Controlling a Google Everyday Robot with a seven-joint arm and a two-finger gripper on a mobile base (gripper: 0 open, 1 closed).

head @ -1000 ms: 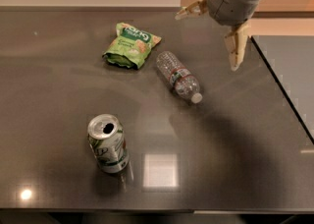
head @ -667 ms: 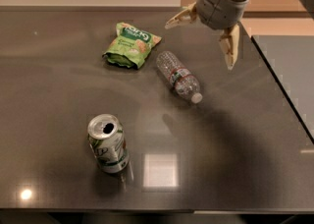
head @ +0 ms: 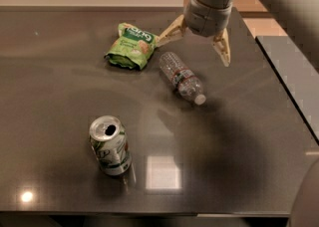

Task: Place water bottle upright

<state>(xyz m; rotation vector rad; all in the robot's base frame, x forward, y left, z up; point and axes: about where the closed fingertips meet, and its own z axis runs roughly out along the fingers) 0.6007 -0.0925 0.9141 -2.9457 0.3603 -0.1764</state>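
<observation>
Ok, water bottle lies on its side on the table, cap toward the near right, base end near the chips bag. The claw hovers just behind it, fingers spread wide, holding nothing. I'd come down straddling the ribbed body across its width near the label, not the cap, and close gently since thin plastic probably squashes; mind the bag, while the soda can is well apart.
</observation>
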